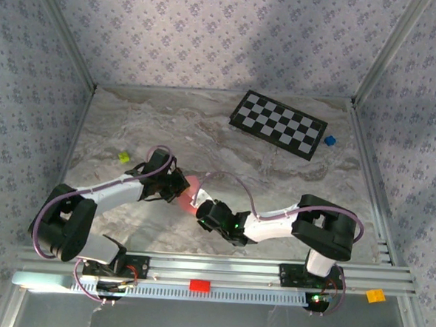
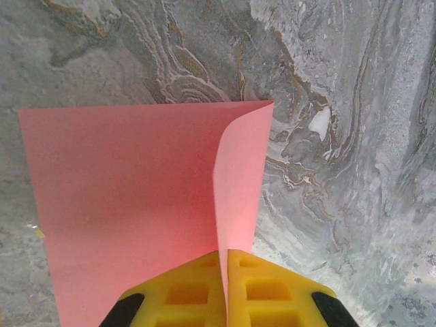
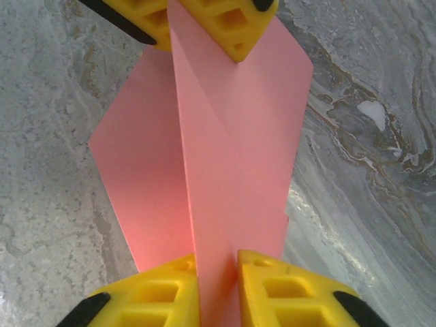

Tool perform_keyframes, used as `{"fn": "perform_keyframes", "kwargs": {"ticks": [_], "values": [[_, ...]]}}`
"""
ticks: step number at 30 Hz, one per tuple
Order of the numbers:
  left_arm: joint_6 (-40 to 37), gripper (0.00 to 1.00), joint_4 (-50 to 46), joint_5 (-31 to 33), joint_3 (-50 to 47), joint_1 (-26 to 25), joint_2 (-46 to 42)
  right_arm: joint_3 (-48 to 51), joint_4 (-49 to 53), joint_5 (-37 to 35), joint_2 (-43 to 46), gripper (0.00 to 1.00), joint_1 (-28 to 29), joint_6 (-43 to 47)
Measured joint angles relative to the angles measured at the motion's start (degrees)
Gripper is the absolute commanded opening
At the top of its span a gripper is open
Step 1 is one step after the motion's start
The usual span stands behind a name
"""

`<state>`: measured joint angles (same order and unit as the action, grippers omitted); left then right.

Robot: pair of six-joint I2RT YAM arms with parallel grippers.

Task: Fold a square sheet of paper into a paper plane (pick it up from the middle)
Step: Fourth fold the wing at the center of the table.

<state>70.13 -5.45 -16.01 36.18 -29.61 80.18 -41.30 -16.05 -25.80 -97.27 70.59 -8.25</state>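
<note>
Likely centre fold: thin pink-red square paper sheet (image 2: pixel 129 197), nearside of black-and-white checkered board (image 1: pixel 279 125), pinched by left gripper (image 2: pixel 225 255), right gripper (image 3: pixel 218 257) still closing on it; next, flatten crease.

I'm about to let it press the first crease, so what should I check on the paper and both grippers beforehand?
1. Left gripper shut on the square sheet of paper: ok.
2. Right gripper firmly pinching it: not yet; its jaws stand either side of the sheet.
3. Fold sharply creased: not ok; it curves open.
4. Paper untorn: ok.
5. Checkered board away from both grippers: ok.
</note>
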Motion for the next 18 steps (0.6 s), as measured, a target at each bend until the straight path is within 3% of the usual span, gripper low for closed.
{"fn": "perform_keyframes", "kwargs": {"ticks": [9, 13, 18], "values": [[0.0, 0.02, 0.0, -0.07, 0.0, 0.0, 0.0, -0.02, 0.31, 0.48, -0.02, 0.05, -0.37, -1.38], [-0.2, 0.14, 0.0, -0.07, 0.0, 0.0, 0.0, -0.11, 0.68, 1.16, -0.02, 0.01, -0.61, -2.75], [-1.01, 0.4, -0.85, -0.09, 0.11, 0.37, -0.33, -0.11, 1.11, 2.67, -0.02, 0.0, -1.88, -5.73]]}}
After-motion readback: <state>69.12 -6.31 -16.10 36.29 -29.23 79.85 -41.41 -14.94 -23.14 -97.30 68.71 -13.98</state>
